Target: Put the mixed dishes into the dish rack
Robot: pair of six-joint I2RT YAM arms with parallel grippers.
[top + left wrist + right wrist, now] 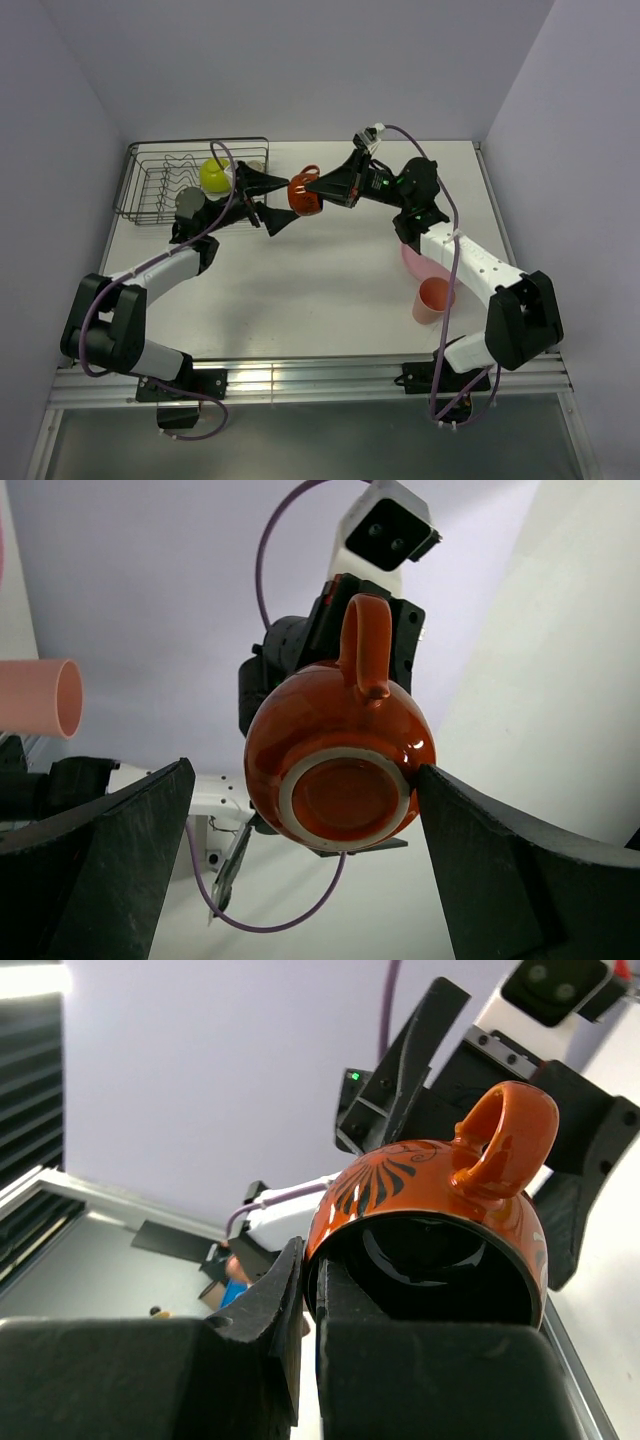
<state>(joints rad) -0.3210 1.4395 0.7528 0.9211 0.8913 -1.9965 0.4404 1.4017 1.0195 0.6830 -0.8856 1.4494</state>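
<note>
The orange-red mug (303,193) with a dark inside hangs in the air between both arms, behind the table's middle. My right gripper (322,188) is shut on its rim; in the right wrist view (310,1272) one finger is inside the mug (430,1210) and one outside. My left gripper (284,203) is open, with its jaws on either side of the mug. In the left wrist view the mug's base (340,765) faces the camera, the right finger (480,860) is at its side, and the left finger stands apart. The lime-green bowl (213,175) sits in the dark wire dish rack (150,185).
The salmon-pink cup (433,300) stands upright at the right front and also shows in the left wrist view (40,695). The pink plate (413,262) lies partly under my right arm.
</note>
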